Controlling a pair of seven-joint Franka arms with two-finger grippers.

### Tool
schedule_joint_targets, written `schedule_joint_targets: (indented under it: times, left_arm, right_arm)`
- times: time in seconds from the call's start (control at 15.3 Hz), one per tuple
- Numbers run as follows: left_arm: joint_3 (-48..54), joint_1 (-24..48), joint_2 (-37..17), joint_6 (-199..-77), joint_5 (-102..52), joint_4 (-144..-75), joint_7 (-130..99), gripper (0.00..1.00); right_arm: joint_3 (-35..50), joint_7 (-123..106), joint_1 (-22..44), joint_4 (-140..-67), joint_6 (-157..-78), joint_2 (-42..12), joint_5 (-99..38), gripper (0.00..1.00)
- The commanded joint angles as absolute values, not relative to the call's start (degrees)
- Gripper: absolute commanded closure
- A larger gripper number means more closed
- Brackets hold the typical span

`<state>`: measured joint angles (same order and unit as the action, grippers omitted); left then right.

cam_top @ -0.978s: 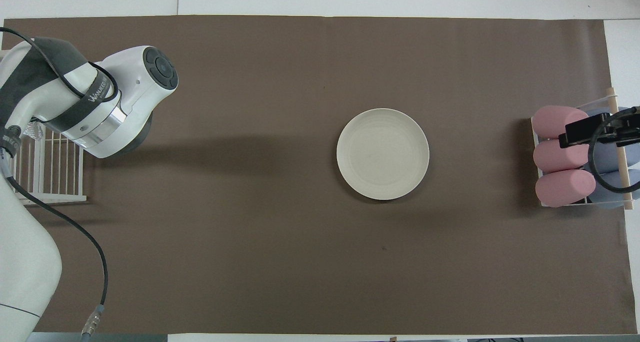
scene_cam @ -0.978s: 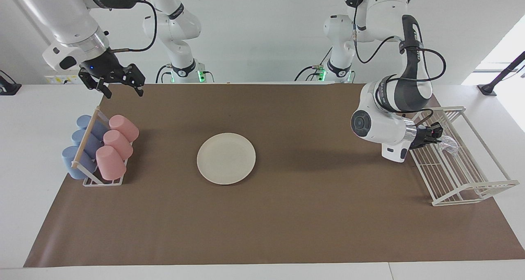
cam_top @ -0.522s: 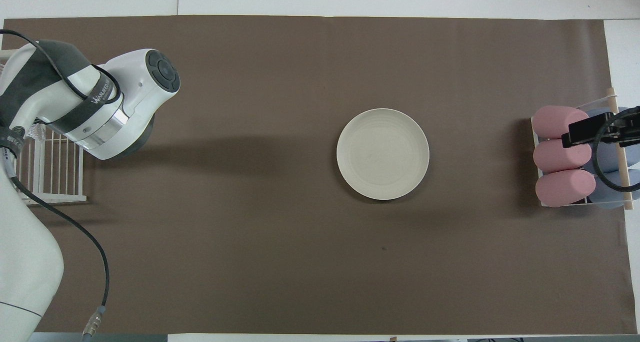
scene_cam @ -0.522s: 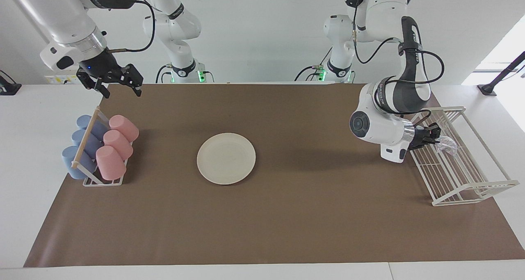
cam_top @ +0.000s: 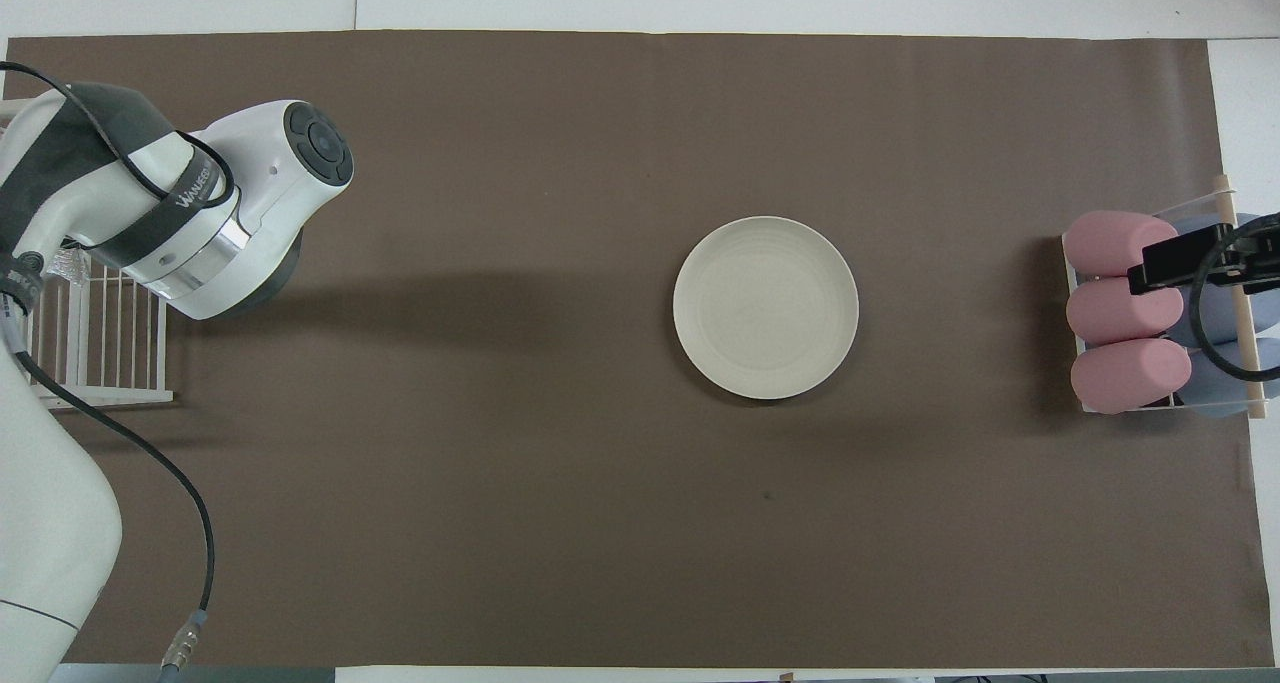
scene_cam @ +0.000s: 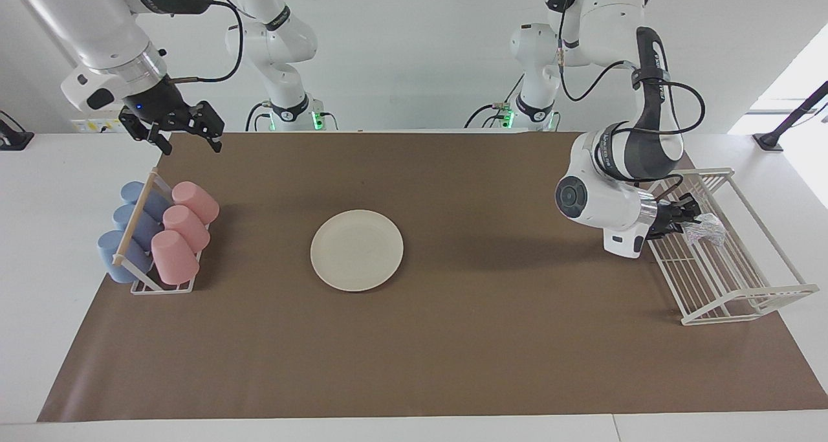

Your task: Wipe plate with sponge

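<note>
The cream-white plate point(scene_cam: 356, 250) lies flat in the middle of the brown mat, and also shows in the overhead view point(cam_top: 765, 307). The silvery wrinkly sponge point(scene_cam: 708, 228) is inside the white wire rack point(scene_cam: 724, 274) at the left arm's end of the table; a sliver of the sponge point(cam_top: 66, 261) shows past the arm in the overhead view. My left gripper point(scene_cam: 691, 218) reaches sideways into the rack, its fingertips opening at the sponge. My right gripper point(scene_cam: 189, 139) is open and empty, raised over the mat's edge beside the cup rack.
A wire-and-wood rack point(scene_cam: 155, 235) holds pink cups point(scene_cam: 184, 225) and blue cups point(scene_cam: 126, 232) at the right arm's end of the table. The left arm's wrist point(scene_cam: 585, 199) hangs low over the mat beside the wire rack.
The left gripper and the sponge drew slightly out toward the plate, then shifted back into the rack together. The right gripper shifted a little away from the plate.
</note>
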<state>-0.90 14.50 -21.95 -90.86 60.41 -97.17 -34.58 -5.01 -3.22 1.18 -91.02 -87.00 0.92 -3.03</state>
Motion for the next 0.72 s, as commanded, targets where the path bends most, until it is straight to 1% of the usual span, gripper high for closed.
schedule_joint_targets:
  times: [0.0,0.33,0.46,0.65]
  left_arm:
    - [-0.7,14.0,-21.3,-92.0,60.5,-98.0,-35.2,0.0]
    - [-0.5,14.1,-21.0,-91.9,59.2,-97.7,-34.8,0.0]
    - [-0.4,13.9,-19.4,-92.5,51.8,-96.8,-34.7,0.0]
    - [-0.4,12.0,-15.1,-93.7,37.3,-95.5,-32.2,0.0]
  right_arm:
    - [-4.7,-2.1,1.1,-90.7,-87.2,0.8,-1.8,0.0]
    - [-4.7,-2.0,1.1,-90.8,-87.0,0.9,-1.8,0.0]
    - [-4.7,-2.0,1.1,-90.7,-87.0,0.9,-1.8,0.0]
    - [-4.7,-2.0,1.1,-90.7,-87.0,0.9,-1.8,0.0]
